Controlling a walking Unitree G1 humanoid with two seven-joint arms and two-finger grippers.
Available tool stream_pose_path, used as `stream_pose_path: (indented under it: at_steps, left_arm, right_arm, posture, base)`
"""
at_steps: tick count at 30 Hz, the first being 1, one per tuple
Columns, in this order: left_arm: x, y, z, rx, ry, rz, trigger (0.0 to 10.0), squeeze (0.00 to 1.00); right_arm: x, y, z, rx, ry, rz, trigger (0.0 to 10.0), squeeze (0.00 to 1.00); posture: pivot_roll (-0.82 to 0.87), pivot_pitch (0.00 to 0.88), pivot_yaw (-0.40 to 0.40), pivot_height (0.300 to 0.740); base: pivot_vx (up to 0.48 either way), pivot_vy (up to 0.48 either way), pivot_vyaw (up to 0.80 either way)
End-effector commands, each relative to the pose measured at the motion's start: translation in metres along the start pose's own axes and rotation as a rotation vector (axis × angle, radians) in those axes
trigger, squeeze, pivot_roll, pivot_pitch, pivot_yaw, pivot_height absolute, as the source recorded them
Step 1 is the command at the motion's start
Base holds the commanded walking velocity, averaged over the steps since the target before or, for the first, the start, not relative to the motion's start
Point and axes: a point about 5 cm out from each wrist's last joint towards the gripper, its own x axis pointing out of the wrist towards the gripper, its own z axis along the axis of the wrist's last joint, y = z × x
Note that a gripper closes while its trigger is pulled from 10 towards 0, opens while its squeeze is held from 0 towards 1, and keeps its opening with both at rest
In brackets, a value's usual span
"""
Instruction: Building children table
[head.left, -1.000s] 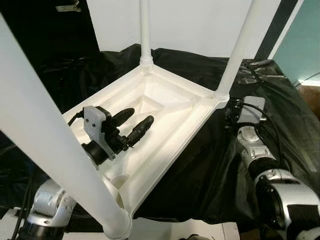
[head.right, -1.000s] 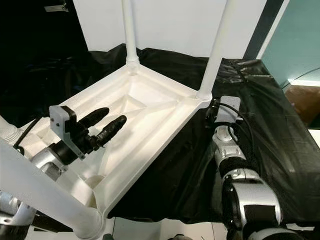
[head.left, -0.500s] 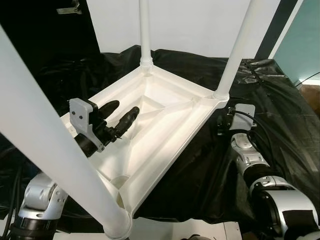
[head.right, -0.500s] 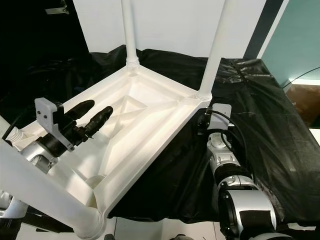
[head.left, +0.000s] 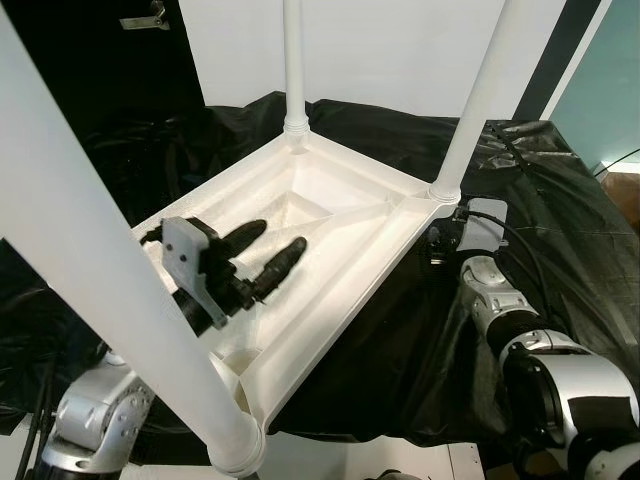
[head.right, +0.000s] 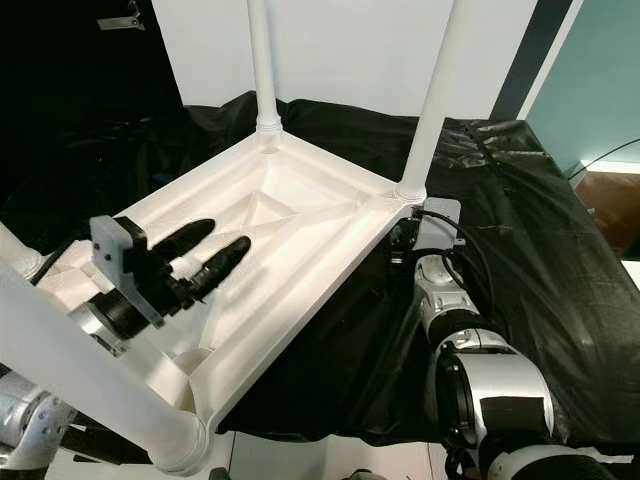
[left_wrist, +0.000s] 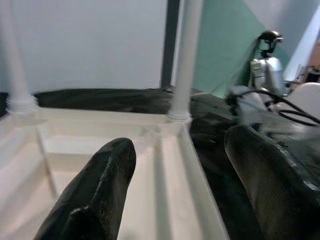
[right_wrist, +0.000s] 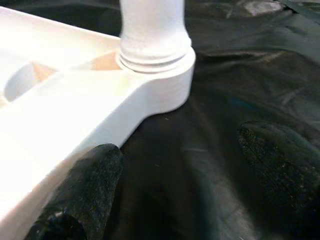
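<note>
A white plastic children's table lies upside down on black sheeting. Four white legs stand up from its corners: a far leg, a right leg, a near leg and a left leg. My left gripper hovers open over the ribbed underside of the tabletop, holding nothing. Its two black fingers point toward the right leg's corner. My right gripper is open beside that corner's leg socket, low over the sheeting, with nothing between its fingers. Its wrist sits just right of the corner.
Crinkled black sheeting covers the work surface all round the table. A white wall panel stands behind, and a teal wall is at the right. Cables loop off my right wrist. Another humanoid robot stands in the distance.
My left gripper swung left over the tabletop underside, then came back right, still open. My right wrist crept closer to the right leg's corner.
</note>
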Motion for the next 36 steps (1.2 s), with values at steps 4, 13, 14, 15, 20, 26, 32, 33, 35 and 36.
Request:
stream_pose_path:
  at_steps: [4,13,14,15,20,26,32,33,35,36]
  left_arm:
    - [0.003,-0.02,0.008,-0.027,-0.021,-0.032,10.0,0.0]
    - [0.008,-0.042,0.007,-0.031,0.048,-0.078,10.0,0.0]
    - [0.008,-0.042,0.007,-0.031,0.048,-0.078,10.0,0.0]
    - [0.009,-0.045,0.006,-0.035,0.062,-0.084,10.0,0.0]
    - [0.014,-0.053,0.006,-0.04,0.115,-0.111,10.0,0.0]
    - [0.018,-0.045,0.006,0.003,0.121,-0.068,10.0,0.0]
    - [0.021,-0.018,0.004,0.069,0.137,0.072,10.0,0.0]
    - [0.02,-0.009,0.005,0.095,0.14,0.099,10.0,0.0]
    - [0.013,0.006,0.006,0.137,0.174,0.117,10.0,0.0]
    - [0.013,0.006,0.006,0.137,0.174,0.117,10.0,0.0]
  right_arm:
    - [0.002,0.003,0.005,0.032,0.001,0.068,10.0,0.0]
    - [0.003,0.027,0.017,0.057,-0.017,0.261,10.0,0.0]
    - [0.003,0.027,0.017,0.057,-0.017,0.261,10.0,0.0]
    - [0.003,0.03,0.02,0.065,-0.023,0.285,10.0,0.0]
    - [0.004,0.041,0.031,0.054,-0.056,0.353,10.0,0.0]
    - [0.004,0.036,0.032,0.053,-0.061,0.326,10.0,0.0]
    - [0.004,0.019,0.025,-0.029,-0.075,0.253,10.0,0.0]
    - [0.004,0.012,0.023,-0.032,-0.086,0.23,10.0,0.0]
    - [0.002,0.003,0.02,0.002,-0.115,0.216,10.0,0.0]
    - [0.002,0.003,0.02,0.002,-0.115,0.216,10.0,0.0]
  posture:
    - [0.11,0.064,-0.032,0.74]
    - [0.13,0.077,-0.037,0.74]
    - [0.13,0.077,-0.037,0.74]
    - [0.13,0.077,-0.037,0.74]
    - [0.14,0.076,-0.025,0.74]
    - [0.12,0.072,-0.019,0.74]
    - [0.12,0.071,-0.02,0.74]
    - [0.11,0.07,-0.019,0.74]
    - [0.1,0.069,-0.016,0.74]
    - [0.1,0.069,-0.016,0.74]
  base:
    - [0.0,0.0,0.0]
    - [0.0,0.0,0.0]
    - [0.0,0.0,0.0]
    - [0.0,0.0,0.0]
    - [0.0,0.0,0.0]
    - [0.0,0.0,0.0]
    - [0.0,0.0,0.0]
    - [0.0,0.0,0.0]
    - [0.0,0.0,0.0]
    - [0.0,0.0,0.0]
